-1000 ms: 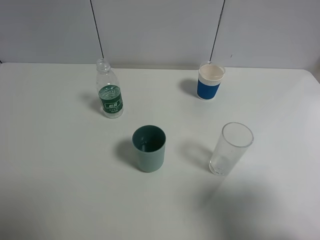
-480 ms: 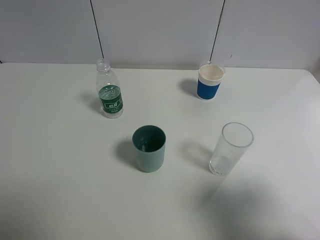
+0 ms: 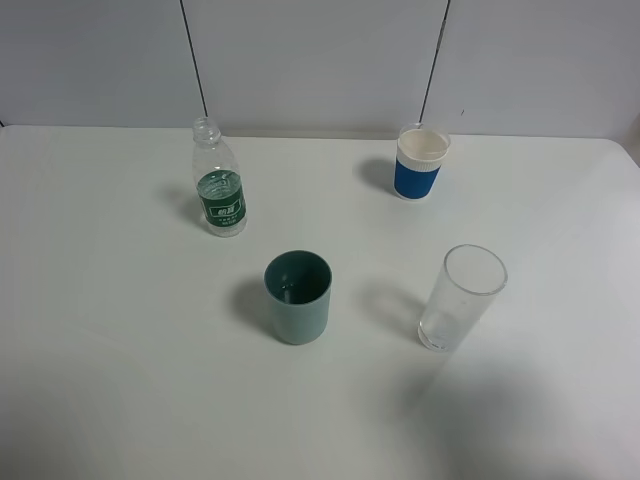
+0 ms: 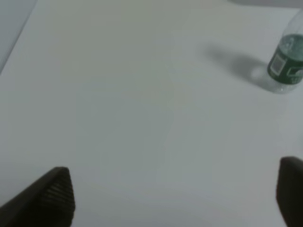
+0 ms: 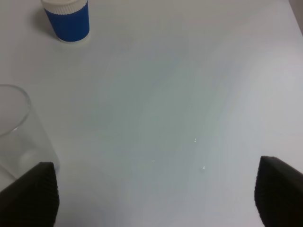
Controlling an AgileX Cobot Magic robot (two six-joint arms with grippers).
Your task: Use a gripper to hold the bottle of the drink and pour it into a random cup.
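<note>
Clear plastic bottle (image 3: 219,193) stands upright at the far left of the surface (image 3: 120,350), beyond the teal cup (image 3: 298,297); your left tool (image 4: 173,196), spread wide, should close on its green label.

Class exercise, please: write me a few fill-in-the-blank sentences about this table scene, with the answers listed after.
1. The bottle has a ____ label.
2. The white cup wears a ____ sleeve.
3. The left hand is open and holds ____.
4. Between the teal cup and the clear glass, the ____ is nearer the bottle.

Answers: green; blue; nothing; teal cup
</note>
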